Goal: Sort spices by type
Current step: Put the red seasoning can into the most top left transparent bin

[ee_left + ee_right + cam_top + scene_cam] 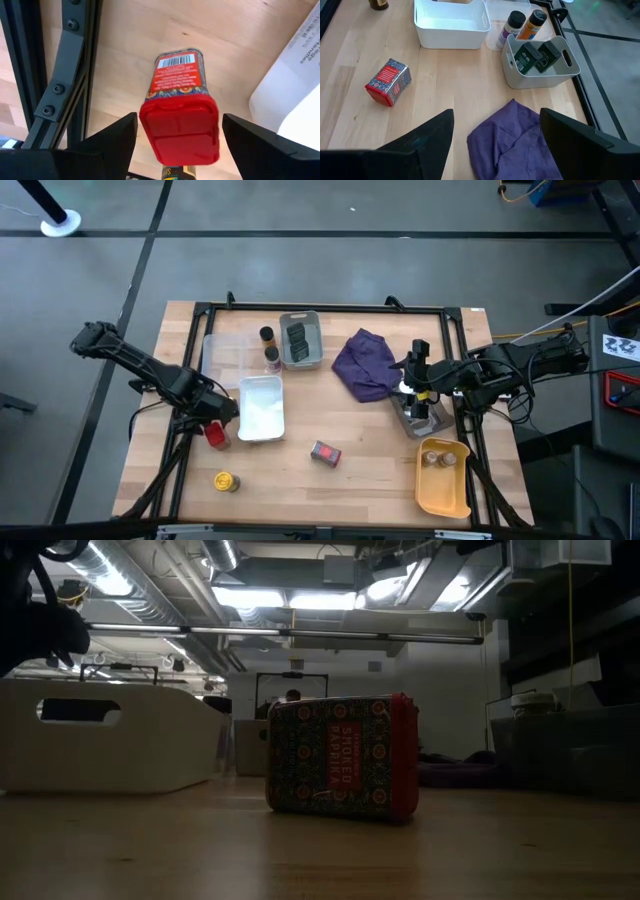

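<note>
Sorting the spices is, by our reading, under way with several pieces left. We see two dark grey tins (297, 337) already together in the grey tray (300, 363) at the far middle of the desk (370, 465), and the orange-labelled jar (266, 335) and the purple-labelled jar (272, 360) standing just beside that tray, by the clear tray (222, 352). Two small jars (438, 459) lie in the yellow tray (443, 490) at the near right. The white tray (261, 408) holds nothing that we can see.

Our left pincer (177, 135) hangs over the red-capped tin (179, 107), which stands upright on the desk just beside the white tray; the fingers (112, 140) stand apart on either side of the red cap with a gap showing, so we call it released, not gripping. A second red tin (325, 453) lies alone near the middle of the desk, and the yellow jar (226, 480) sits loose at the near left.

Our right pincer (495, 132) waits spread wide above the purple cloth (512, 137), holding nothing.

We judge three spices still unplaced: both red tins and the yellow jar. Whether the two jars by the clear tray count as sorted, we cannot tell.
</note>
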Tool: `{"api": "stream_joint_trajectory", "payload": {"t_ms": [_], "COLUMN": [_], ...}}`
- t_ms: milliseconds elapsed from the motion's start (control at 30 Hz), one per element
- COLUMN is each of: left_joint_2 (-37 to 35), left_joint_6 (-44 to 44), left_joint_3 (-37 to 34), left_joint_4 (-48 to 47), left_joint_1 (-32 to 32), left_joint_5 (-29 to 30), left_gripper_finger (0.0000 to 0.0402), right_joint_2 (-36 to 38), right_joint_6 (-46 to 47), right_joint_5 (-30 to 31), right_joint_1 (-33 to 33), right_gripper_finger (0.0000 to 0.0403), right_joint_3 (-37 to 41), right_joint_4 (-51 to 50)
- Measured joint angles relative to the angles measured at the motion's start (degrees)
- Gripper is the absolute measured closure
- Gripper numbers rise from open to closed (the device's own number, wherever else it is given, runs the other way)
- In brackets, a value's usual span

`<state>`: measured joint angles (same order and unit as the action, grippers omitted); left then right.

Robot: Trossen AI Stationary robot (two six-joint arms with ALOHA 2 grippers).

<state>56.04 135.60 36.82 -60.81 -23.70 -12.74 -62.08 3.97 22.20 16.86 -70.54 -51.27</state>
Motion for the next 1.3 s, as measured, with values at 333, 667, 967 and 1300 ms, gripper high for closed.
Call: {"api": "stream_joint_trajectory", "payload": {"t_ms": [333,667,967,1300], "left_joint_2": [3.60,3.64,3.64,3.02], "left_joint_6": [-3.35,-4.07,-5.25,-7.30], "left_joint_3": [0.02,0.04,0.07,0.19], "left_joint_4": [0.32,0.68,2.01,1.71], "left_joint_1": [0.00,0.00,0.00,0.17], "left_joint_5": [-0.03,-0.23,-0.14,1.73], "left_gripper_finger": [0.0126,0.0198,0.0198,0.0193], "right_joint_2": [0.00,0.00,-0.02,0.00], "right_joint_6": [0.02,0.11,0.22,0.22], "right_joint_5": [0.00,0.00,0.00,0.02], "right_joint_1": [-0.01,-0.01,0.00,-0.01], "right_gripper_finger": [0.0109,0.0109,0.0109,0.0109], "right_joint_3": [0.00,0.02,0.02,0.02], "right_joint_4": [-0.44,-0.43,-0.42,-0.39]}}
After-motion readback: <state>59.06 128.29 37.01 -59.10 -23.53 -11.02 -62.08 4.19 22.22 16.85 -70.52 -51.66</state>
